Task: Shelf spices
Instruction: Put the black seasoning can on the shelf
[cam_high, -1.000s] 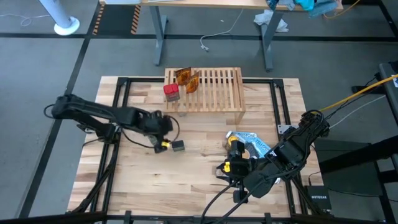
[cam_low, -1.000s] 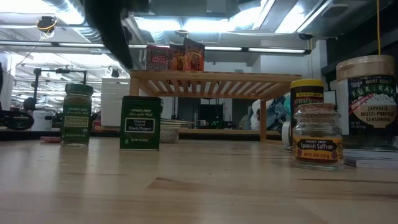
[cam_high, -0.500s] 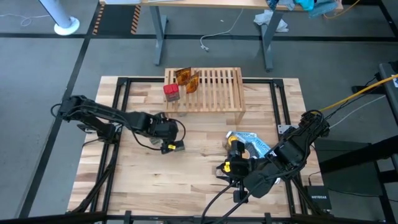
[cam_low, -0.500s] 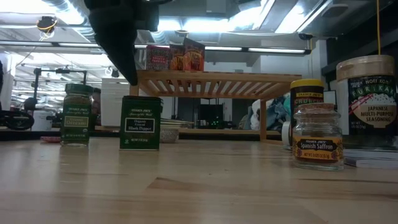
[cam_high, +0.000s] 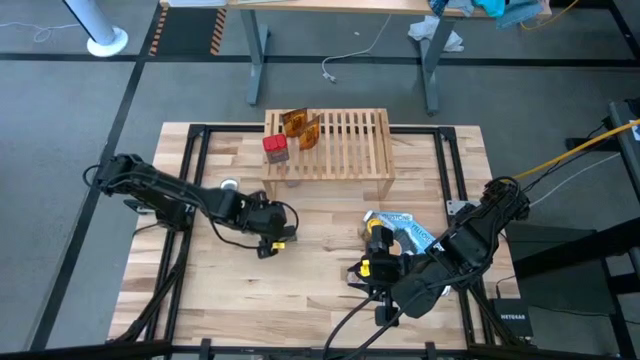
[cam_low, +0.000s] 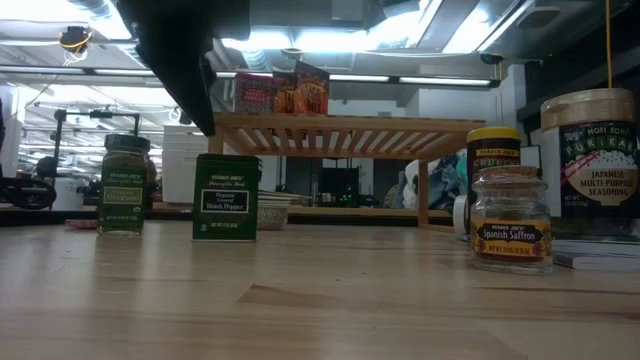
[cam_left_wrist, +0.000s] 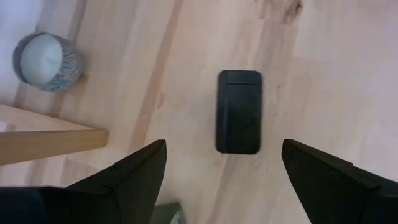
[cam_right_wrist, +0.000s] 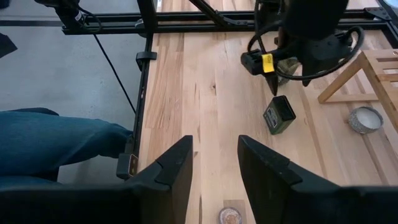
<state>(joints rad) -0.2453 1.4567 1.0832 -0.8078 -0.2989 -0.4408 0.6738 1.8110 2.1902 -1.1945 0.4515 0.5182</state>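
Note:
The dark square tin (cam_left_wrist: 238, 112) stands upright on the table, shown in the low view as the tin (cam_low: 227, 197). My left gripper (cam_left_wrist: 224, 144) hangs open above it, one finger on either side, touching nothing; from above the left gripper (cam_high: 272, 240) covers it. A green-capped jar (cam_low: 123, 185) stands beside the tin. The shelf (cam_high: 328, 145) carries a red-capped jar (cam_high: 275, 148) and orange packets (cam_high: 300, 127). My right gripper (cam_right_wrist: 214, 140) waits open and empty, high over the table's near right part.
A small round white-topped dish (cam_left_wrist: 46, 59) sits by the shelf's leg (cam_left_wrist: 50, 143). A saffron jar (cam_low: 511, 220), a yellow-capped jar (cam_low: 493, 150) and a furikake jar (cam_low: 600, 160) stand near the front. A blue book (cam_high: 405, 230) lies centre right. A person's leg (cam_right_wrist: 56, 140) is beside the table.
My left gripper has moved toward the table's near edge and down, coming over the dark tin. Its fingers have stayed open. The tin and the jars have not moved.

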